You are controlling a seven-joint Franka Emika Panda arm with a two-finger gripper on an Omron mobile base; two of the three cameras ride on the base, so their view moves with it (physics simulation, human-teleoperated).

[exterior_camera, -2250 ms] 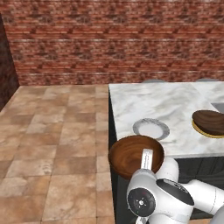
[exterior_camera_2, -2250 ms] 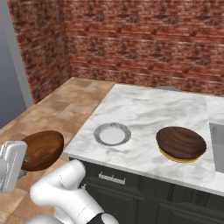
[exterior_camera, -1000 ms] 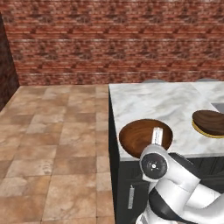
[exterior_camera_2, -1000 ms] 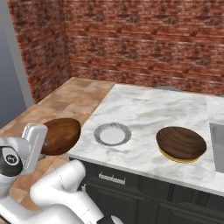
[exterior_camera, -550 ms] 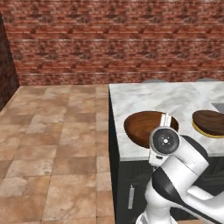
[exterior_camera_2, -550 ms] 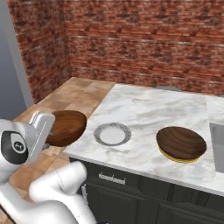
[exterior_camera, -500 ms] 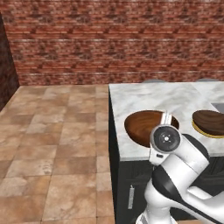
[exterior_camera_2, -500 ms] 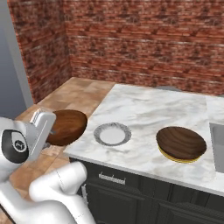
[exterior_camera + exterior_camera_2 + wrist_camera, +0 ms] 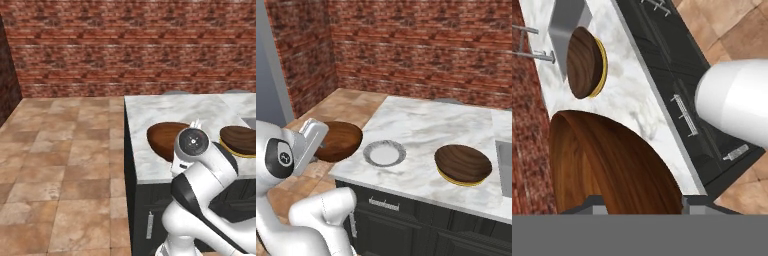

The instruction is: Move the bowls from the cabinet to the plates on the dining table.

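In the right base view, going left to right: the hand (image 9: 320, 142) sits at the far left, pinching the rim of a wooden bowl (image 9: 338, 141) that hangs off the tabletop's (image 9: 421, 122) near-left corner, over the tiled floor. Just to the bowl's 3 o'clock lies the pale plate (image 9: 384, 152), bare and close to the tabletop edge. Further toward 3 o'clock a second bowl (image 9: 463, 163) already rests on the yellow-rimmed plate (image 9: 456, 179), and the sink's steel edge shows at the far right.

The step in hand, as I judge it, is carrying the held bowl across to the pale plate. To do it well, bring the bowl toward 3 o'clock with its underside well above the tabletop edge, level it so the opening faces up, and centre it over the plate before lowering. Lower straight down and spread the hand only once the bowl's base sits flat, since the plate is smaller across than the bowl and lies near the edge; a sideways release could nudge either one off.

Count: two bowls, two plates, one tabletop, one hand.
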